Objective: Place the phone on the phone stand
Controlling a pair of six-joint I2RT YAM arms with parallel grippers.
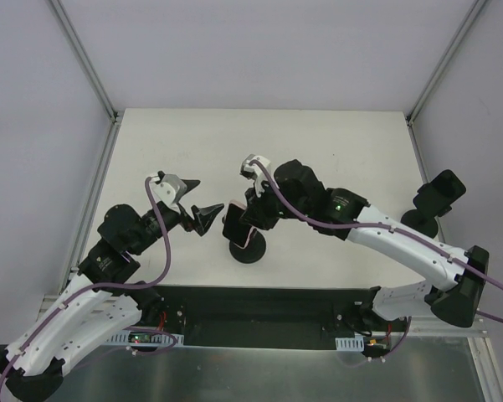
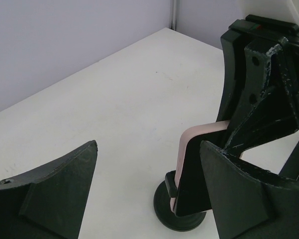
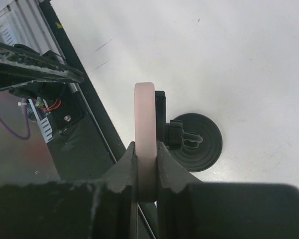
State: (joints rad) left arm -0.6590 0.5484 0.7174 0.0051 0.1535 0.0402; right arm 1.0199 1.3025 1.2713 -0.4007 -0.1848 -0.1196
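Note:
The phone has a pink case and a black screen. It stands upright against the cradle of the black phone stand, whose round base rests on the white table. My right gripper is shut on the phone's top edge; in the right wrist view the fingers pinch the pink edge with the stand's base beside it. My left gripper is open and empty just left of the phone; its view shows the phone sitting in the stand.
A black metal strip runs along the table's near edge between the arm bases. Another black stand sits at the table's right edge. Grey walls and frame posts enclose the white table.

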